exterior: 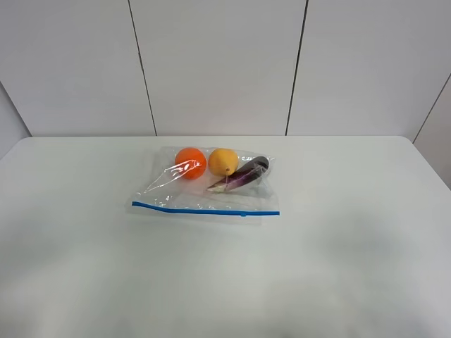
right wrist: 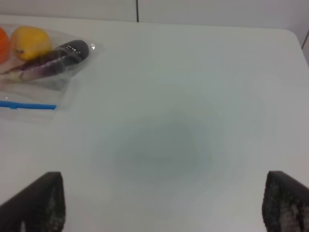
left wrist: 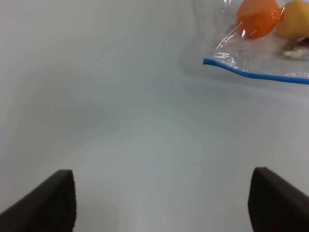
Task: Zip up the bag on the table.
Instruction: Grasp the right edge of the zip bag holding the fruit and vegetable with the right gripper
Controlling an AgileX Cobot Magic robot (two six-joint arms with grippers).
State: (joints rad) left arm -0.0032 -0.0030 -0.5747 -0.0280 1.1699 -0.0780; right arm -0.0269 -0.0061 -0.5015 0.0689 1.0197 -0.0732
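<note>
The clear plastic bag (exterior: 204,184) lies flat in the middle of the white table (exterior: 84,267). It holds an orange (exterior: 190,163), a yellow fruit (exterior: 223,161) and a purple aubergine (exterior: 243,177). Its blue zip strip (exterior: 204,208) runs along the near edge. Neither arm shows in the exterior high view. My left gripper (left wrist: 161,203) is open and empty over bare table, with the bag's zip strip (left wrist: 256,74) ahead of it. My right gripper (right wrist: 161,205) is open and empty, with the bag (right wrist: 43,55) far off to one side.
White wall panels (exterior: 218,63) stand behind the table's far edge. The table's right far corner (exterior: 412,141) is rounded. Nothing else lies on the table.
</note>
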